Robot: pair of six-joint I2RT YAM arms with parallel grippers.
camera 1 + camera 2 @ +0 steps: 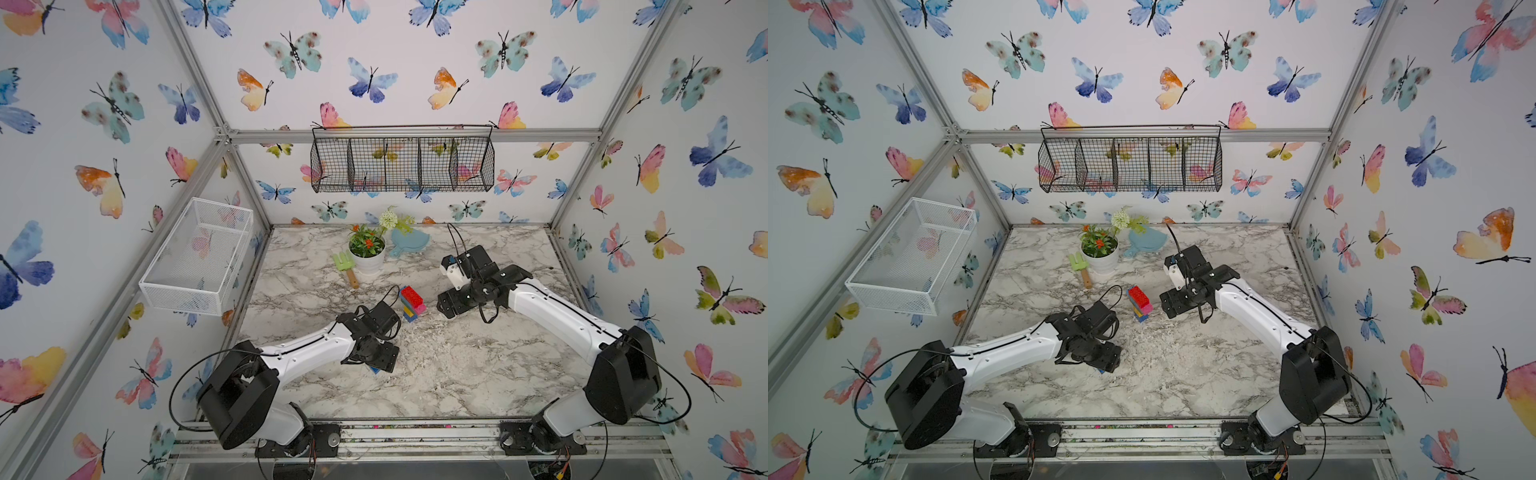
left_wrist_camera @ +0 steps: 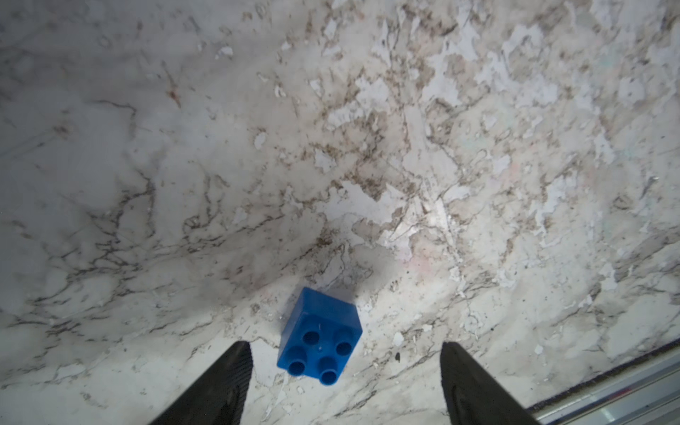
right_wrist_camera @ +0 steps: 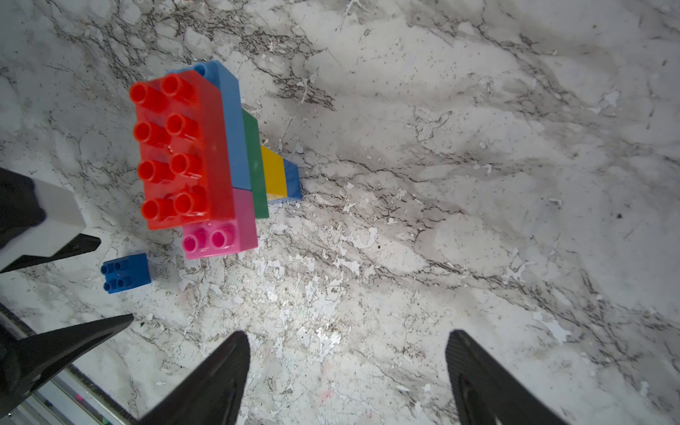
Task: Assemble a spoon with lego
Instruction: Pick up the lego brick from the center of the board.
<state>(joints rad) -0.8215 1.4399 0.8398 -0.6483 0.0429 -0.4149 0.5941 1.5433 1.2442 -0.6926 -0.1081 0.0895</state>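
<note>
Your spoon (image 3: 206, 154) stood upright on its stem mid-way across the surface (image 3: 460, 176), red head topmost and one stem brick short, I'd judge. That dark-blue brick (image 2: 319, 336) lay loose between the wide-open fingers of your left hand (image 2: 345, 346) (neither touching). Both top views showed only a sliver of it. Your right hand (image 3: 347, 333) hovered open and empty near the spoon, probably to steady it.
</note>
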